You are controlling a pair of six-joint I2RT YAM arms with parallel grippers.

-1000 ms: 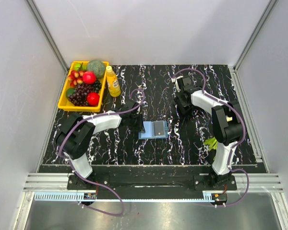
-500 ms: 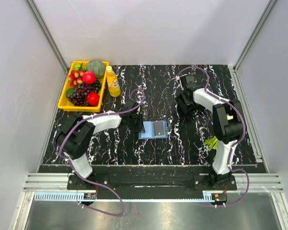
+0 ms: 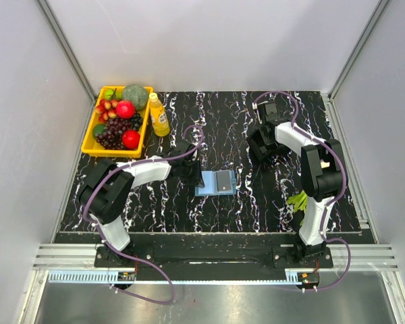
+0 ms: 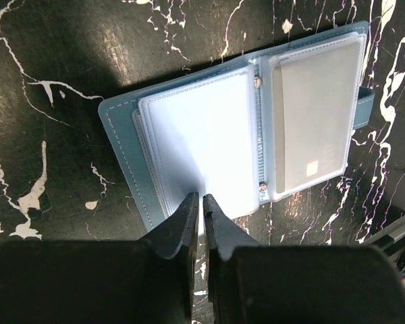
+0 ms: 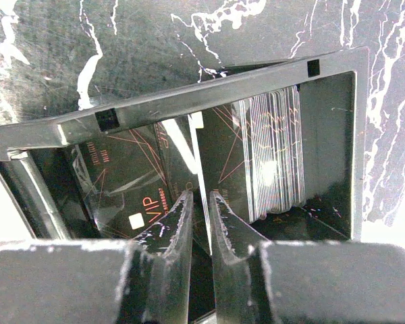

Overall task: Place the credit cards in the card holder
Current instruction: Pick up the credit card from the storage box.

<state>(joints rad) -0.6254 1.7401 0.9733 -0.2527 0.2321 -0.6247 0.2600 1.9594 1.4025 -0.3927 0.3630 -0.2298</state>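
Note:
The blue card holder lies open on the black marbled table. A grey credit card sits in its right sleeve. My left gripper is shut on the near edge of the holder's clear left sleeve. My right gripper reaches down into a black box of dark credit cards. A stack stands at the right and a VIP card leans at the left. One card's edge runs between the slightly parted jaws, with a gap on either side.
A yellow tray of fruit and an orange bottle stand at the back left. A green object lies beside the right arm's base. Grey walls close in the table on three sides.
The right wrist has shifted a little to the right over the box and its jaws have parted slightly. The left arm and the card holder have not moved.

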